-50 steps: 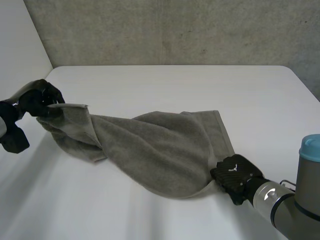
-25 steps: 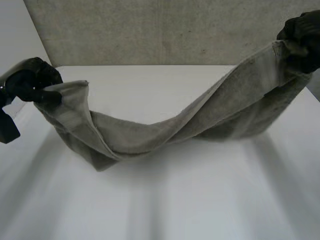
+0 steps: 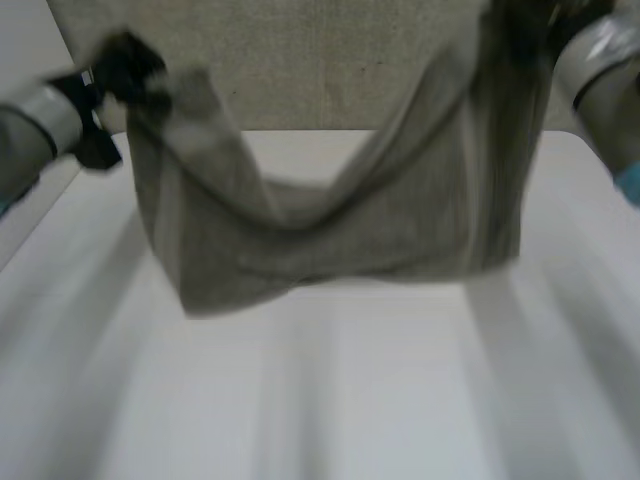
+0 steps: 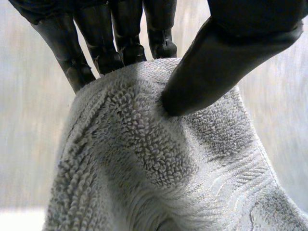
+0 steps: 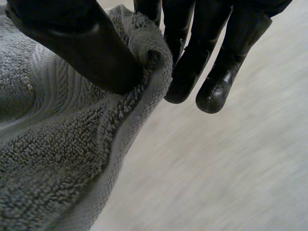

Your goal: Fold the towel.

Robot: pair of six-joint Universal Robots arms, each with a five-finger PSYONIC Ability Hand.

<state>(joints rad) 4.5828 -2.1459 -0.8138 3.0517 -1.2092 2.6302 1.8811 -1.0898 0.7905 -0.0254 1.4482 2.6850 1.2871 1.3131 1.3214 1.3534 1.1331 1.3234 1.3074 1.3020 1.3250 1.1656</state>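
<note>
**Towel, grey terry: held up by both hands above the table**

Item: one grey towel [image 3: 330, 240], looped pile, with a flat woven band near its edge. It hangs in the air over the white table [image 3: 380, 400], spread between the two hands. The top edge sags in a deep curve between them. The bottom edge is uneven and lower on the robot's left. Whether it touches the table cannot be told.

Left hand [image 4: 231, 48]: raised at the towel's upper corner on the robot's left. It is clamped on the cloth, with the thumb pressed into the pile from one side and the fingers [image 4: 115, 43] backing it from the other. The towel falls away below the fingertips.

Right hand [image 5: 72, 43]: raised at the opposite upper corner. The thumb pinches a rolled fold of the towel's edge against the nearest finger. The remaining fingers [image 5: 216, 72] stand straight just beside the fold, clear of it.

Arms: the grey forearms reach in from either side, well apart.

Surroundings: a rough grey wall [image 3: 320, 70] behind the table.
</note>
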